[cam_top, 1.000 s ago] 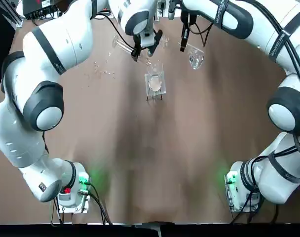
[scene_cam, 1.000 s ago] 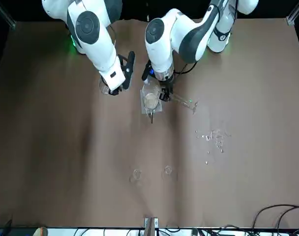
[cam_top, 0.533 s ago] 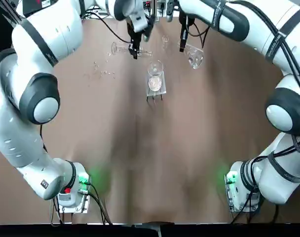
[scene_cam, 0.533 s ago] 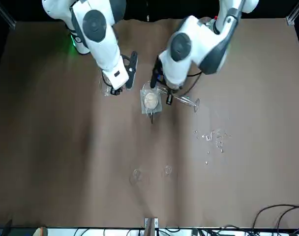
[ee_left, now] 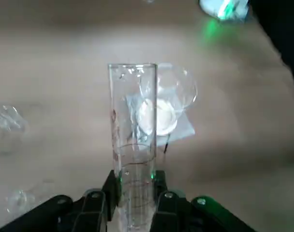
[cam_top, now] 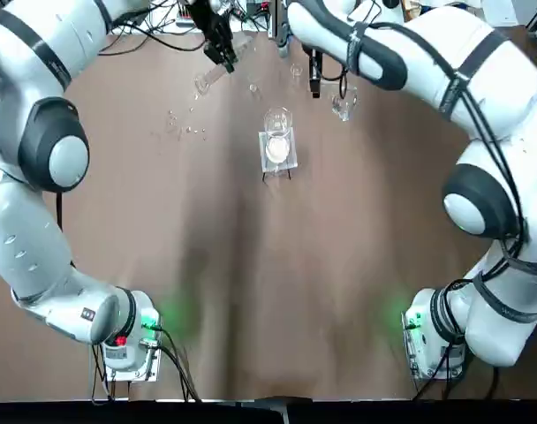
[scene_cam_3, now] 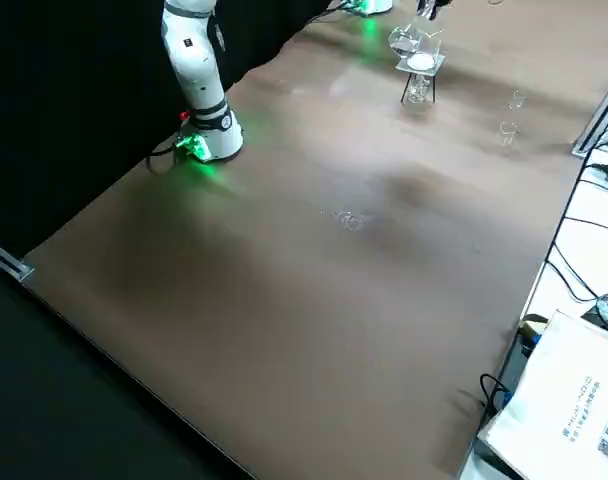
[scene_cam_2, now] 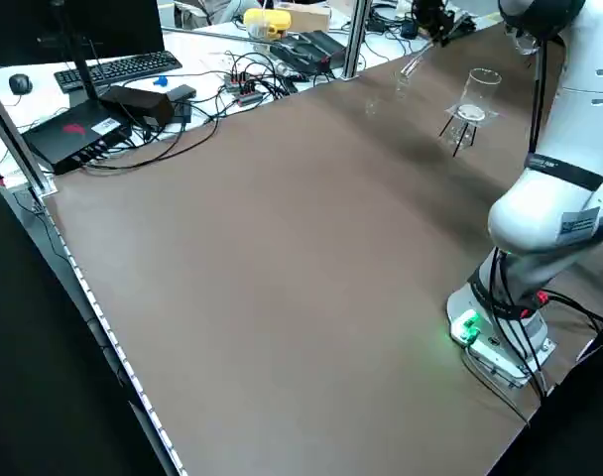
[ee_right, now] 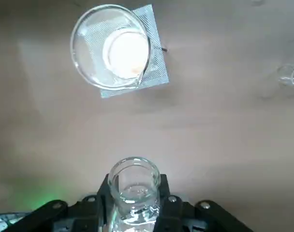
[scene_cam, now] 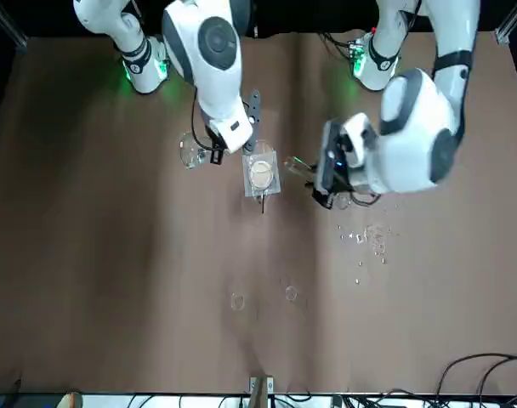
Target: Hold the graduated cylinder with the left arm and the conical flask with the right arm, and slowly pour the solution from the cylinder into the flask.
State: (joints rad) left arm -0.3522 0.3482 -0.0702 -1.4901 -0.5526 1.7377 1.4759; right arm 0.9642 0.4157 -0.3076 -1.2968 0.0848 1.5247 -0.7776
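Observation:
My left gripper point(ee_left: 134, 194) is shut on the lower part of the graduated cylinder point(ee_left: 133, 140), a long clear tube with red marks. In the top view the left gripper point(cam_top: 219, 46) is near the far edge of the table, left of the beaker, raised, and the cylinder point(cam_top: 208, 81) slants out below it. My right gripper point(ee_right: 135, 193) is shut on the neck of the conical flask point(ee_right: 134, 186). From above, the right gripper point(cam_top: 314, 78) holds the flask point(cam_top: 342, 106) near the far edge, right of the beaker. In the front view the cylinder point(scene_cam: 298, 164) and the flask point(scene_cam: 190, 153) flank the beaker.
A short beaker on a white square stand point(cam_top: 277, 141) sits between the two grippers, also in the front view point(scene_cam: 260, 172). Tiny glass pieces point(scene_cam: 369, 238) lie scattered on the left arm's side. Two small glass pieces point(scene_cam: 235, 300) rest near the far edge. Cables and a keyboard point(scene_cam_2: 123, 67) lie beyond the table.
The left arm has swung away from the beaker towards its own side, carrying the cylinder up off the table. The right arm has kept the flask at about the same height and shifted slightly.

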